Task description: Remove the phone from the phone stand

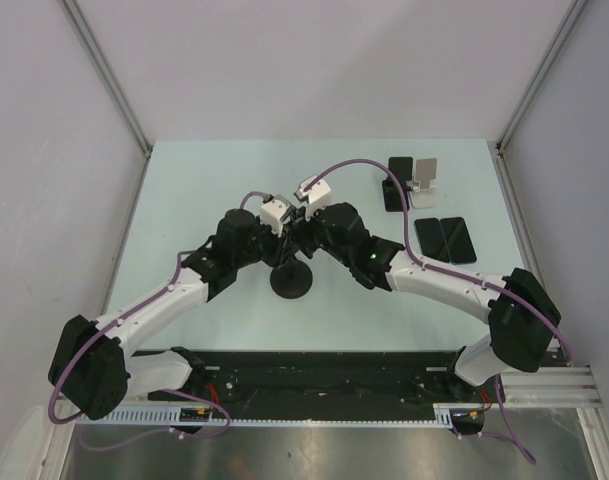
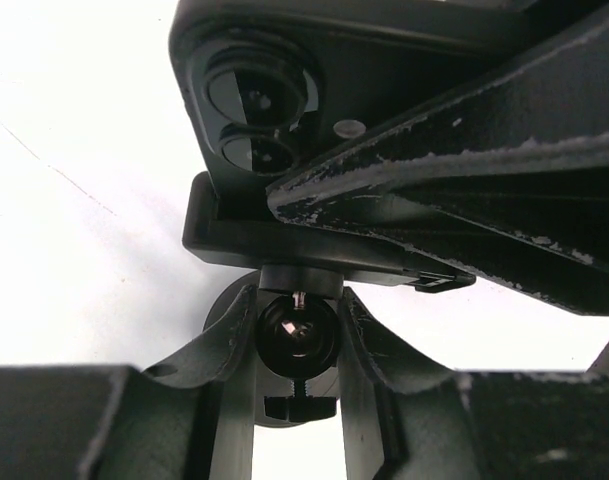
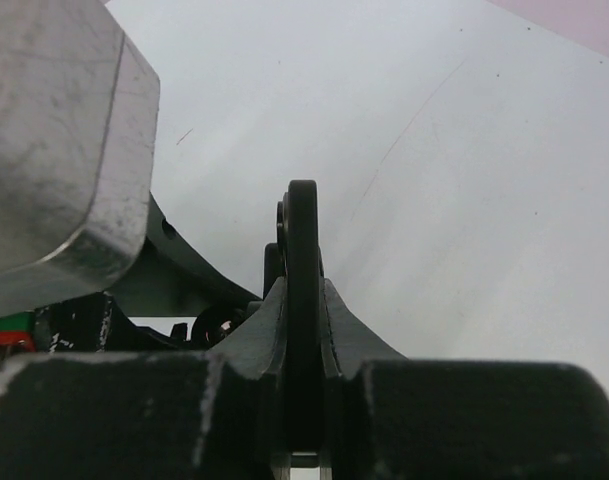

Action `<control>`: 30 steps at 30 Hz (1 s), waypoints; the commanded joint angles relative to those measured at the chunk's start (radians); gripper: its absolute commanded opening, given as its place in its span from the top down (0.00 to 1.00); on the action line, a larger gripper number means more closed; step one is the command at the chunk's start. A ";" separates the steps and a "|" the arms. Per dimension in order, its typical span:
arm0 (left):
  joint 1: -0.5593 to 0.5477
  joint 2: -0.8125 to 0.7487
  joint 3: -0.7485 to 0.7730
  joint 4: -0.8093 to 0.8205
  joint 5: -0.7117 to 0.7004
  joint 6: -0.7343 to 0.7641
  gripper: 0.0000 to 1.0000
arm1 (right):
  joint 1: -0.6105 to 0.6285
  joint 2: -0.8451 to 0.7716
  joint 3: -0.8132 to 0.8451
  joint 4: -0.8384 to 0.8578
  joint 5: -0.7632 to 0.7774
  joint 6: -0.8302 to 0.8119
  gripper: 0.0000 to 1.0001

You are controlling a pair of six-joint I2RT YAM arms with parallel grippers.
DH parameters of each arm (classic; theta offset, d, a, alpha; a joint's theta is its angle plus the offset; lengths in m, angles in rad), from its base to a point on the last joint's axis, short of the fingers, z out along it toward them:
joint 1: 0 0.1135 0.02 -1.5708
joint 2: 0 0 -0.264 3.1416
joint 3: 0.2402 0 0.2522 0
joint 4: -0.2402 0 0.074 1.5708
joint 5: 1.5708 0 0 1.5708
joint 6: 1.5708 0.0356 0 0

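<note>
A black phone [image 2: 284,40] sits in the cradle [image 2: 244,235] of a black phone stand, its camera lenses facing the left wrist view. The stand's round base [image 1: 291,281] rests mid-table. My left gripper [image 2: 299,308] is shut on the stand's ball joint [image 2: 297,335] just under the cradle. My right gripper [image 3: 302,292] is shut on the phone's thin edge [image 3: 302,230]. In the top view the left gripper [image 1: 280,238] and the right gripper [image 1: 305,238] meet above the base, and they hide most of the phone.
At the back right stands a silver phone stand [image 1: 424,178] with a dark phone [image 1: 397,183] beside it. Two dark phones [image 1: 446,240] lie flat nearer, beside my right arm. Grey walls enclose the table on three sides.
</note>
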 commanded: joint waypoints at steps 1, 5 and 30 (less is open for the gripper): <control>0.000 -0.026 0.002 -0.042 -0.213 -0.050 1.00 | 0.026 -0.058 -0.001 -0.076 -0.009 -0.008 1.00; 0.004 -0.012 0.021 -0.108 -0.368 -0.104 0.99 | 0.072 -0.101 -0.001 -0.205 0.030 -0.025 1.00; -0.026 -0.112 -0.082 -0.139 -0.441 -0.322 0.99 | 0.080 -0.144 -0.010 -0.302 0.540 0.218 1.00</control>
